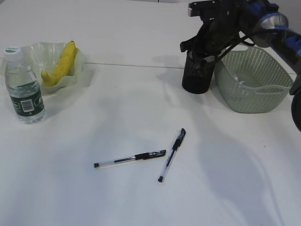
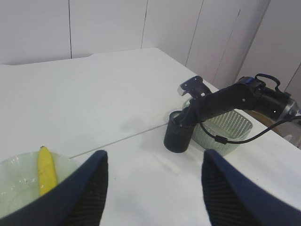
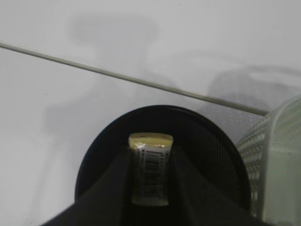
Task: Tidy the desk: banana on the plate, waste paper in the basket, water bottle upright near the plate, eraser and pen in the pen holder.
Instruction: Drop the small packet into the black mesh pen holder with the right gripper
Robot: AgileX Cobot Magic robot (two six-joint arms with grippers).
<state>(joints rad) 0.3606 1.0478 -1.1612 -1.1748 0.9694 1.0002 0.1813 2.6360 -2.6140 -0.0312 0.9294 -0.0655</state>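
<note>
Right now, at upper right, the right gripper (image 3: 150, 188) is pinching the eraser (image 3: 150, 176) directly over the black pen holder (image 1: 198, 72); it should release only once centred inside. The left gripper (image 2: 153, 188) is hanging spread and empty. Two pens (image 1: 129, 159) are lying mid-table.

Ext. cam looks down at a slant across the desk from the front. Left wrist cam sits well back, facing across toward the mesh pen holder (image 2: 178, 137) and basket (image 2: 221, 129). Right wrist cam looks straight down into the holder, v. close. All three share the holder.
</note>
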